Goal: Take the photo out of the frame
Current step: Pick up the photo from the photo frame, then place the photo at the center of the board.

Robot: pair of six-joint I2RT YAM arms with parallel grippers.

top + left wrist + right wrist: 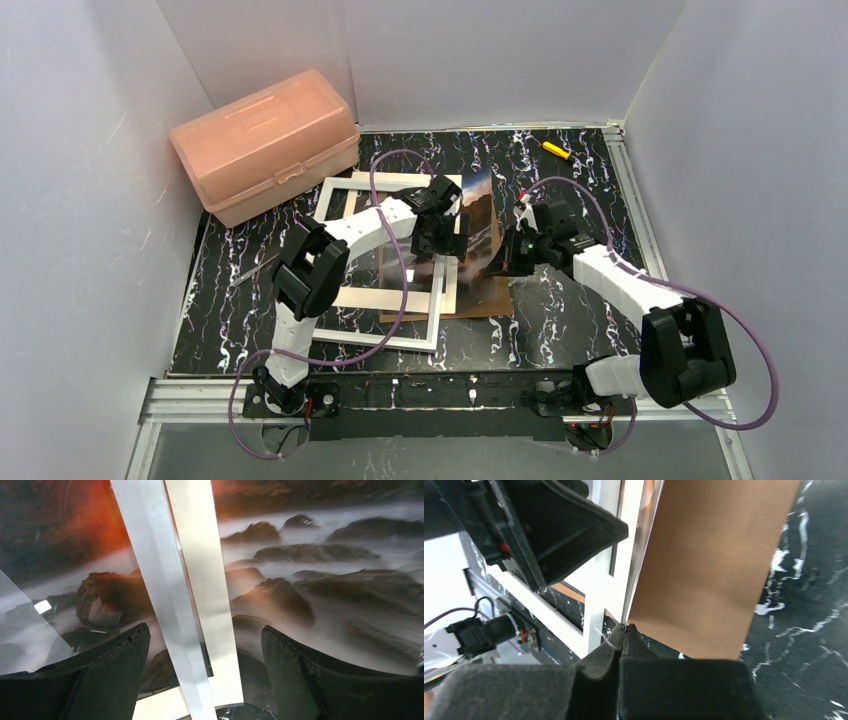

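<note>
Black padded fingers point(574, 685) of the right jaws are pinching flat together on the edge of a thin glossy photo point(479, 198) of dark rocks under an orange-red glow.
That photo is lying at the right side of a large flat white-bordered picture frame point(345, 182) on the black marbled counter point(570, 320), its pinched edge running just beside a brown fibreboard backing point(714, 565). Left jaws are hanging wide open above the print, one black finger point(100, 680) on either side of a white frame bar point(160, 605) and a cream mat strip point(205, 580) crossing it. A pink translucent plastic box point(265, 140) is sitting at the far left corner, a small yellow-handled tool point(556, 150) lying near the far edge.
</note>
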